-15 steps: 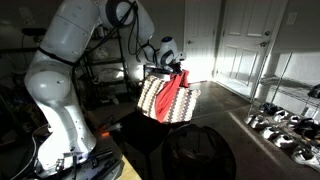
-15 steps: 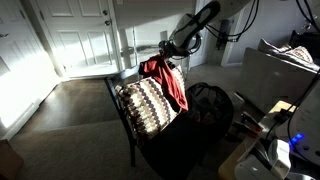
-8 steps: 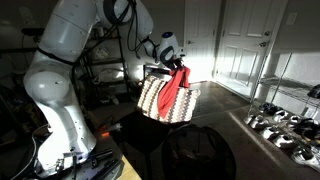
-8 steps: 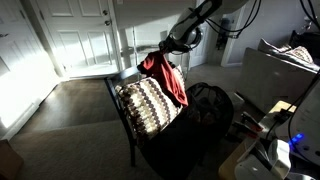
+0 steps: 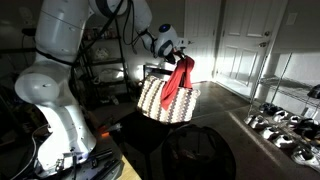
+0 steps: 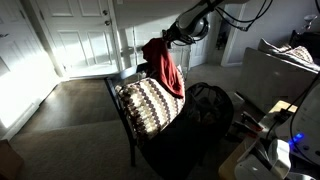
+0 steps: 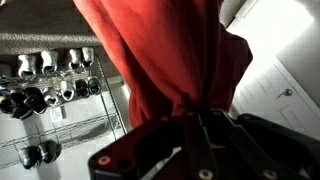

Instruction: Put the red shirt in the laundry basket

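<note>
The red shirt (image 5: 178,80) hangs limp from my gripper (image 5: 181,56), which is shut on its top. It dangles over the chevron cushion (image 5: 160,102), its lower end draped against the cushion's edge and side. In the other exterior view the shirt (image 6: 165,70) hangs from the gripper (image 6: 160,42) above the cushion (image 6: 145,105). In the wrist view the shirt (image 7: 170,55) fills the upper middle of the frame, bunched between the dark jaws at my gripper (image 7: 192,112).
The cushion stands on a dark chair or table (image 6: 125,130). A dark round bag (image 6: 205,105) sits beside it. A wire rack with shoes (image 5: 280,125) stands at the side. White doors (image 6: 85,35) are behind.
My gripper has risen with the red shirt, lifting it higher above the cushion; more of the shirt now hangs clear of it.
</note>
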`<state>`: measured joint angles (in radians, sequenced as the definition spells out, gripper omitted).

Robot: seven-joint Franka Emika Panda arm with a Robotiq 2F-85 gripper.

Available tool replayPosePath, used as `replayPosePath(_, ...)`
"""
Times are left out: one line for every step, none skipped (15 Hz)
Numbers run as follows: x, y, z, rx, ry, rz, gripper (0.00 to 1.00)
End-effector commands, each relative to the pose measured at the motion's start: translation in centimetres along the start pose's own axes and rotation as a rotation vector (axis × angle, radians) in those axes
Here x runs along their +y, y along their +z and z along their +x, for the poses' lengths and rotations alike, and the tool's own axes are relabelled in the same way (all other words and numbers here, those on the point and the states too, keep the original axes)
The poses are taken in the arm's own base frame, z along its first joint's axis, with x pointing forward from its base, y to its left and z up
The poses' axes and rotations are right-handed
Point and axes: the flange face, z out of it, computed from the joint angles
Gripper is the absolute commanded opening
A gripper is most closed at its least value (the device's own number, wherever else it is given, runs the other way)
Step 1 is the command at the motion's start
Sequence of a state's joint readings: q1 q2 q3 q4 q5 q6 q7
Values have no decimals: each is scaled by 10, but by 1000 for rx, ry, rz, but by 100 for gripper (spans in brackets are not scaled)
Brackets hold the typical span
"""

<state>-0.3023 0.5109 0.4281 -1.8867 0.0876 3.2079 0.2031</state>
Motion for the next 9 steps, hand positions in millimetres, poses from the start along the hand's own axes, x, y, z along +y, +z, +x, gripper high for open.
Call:
replayPosePath(20, -44, 19, 143, 88, -36, 2)
replayPosePath(28, -54, 25, 179, 111, -55, 2)
replayPosePath(37, -63, 30, 213, 130, -79, 2)
replayPosePath(47, -71, 33, 240, 143, -100, 2)
replayPosePath(57, -78, 35, 274, 156, -128, 2)
replayPosePath(68, -85, 37, 303, 165, -158, 2)
replayPosePath(81, -92, 38, 337, 178, -196, 2)
replayPosePath(92, -97, 37, 367, 191, -231, 2)
replayPosePath(104, -101, 34, 397, 202, -273, 2)
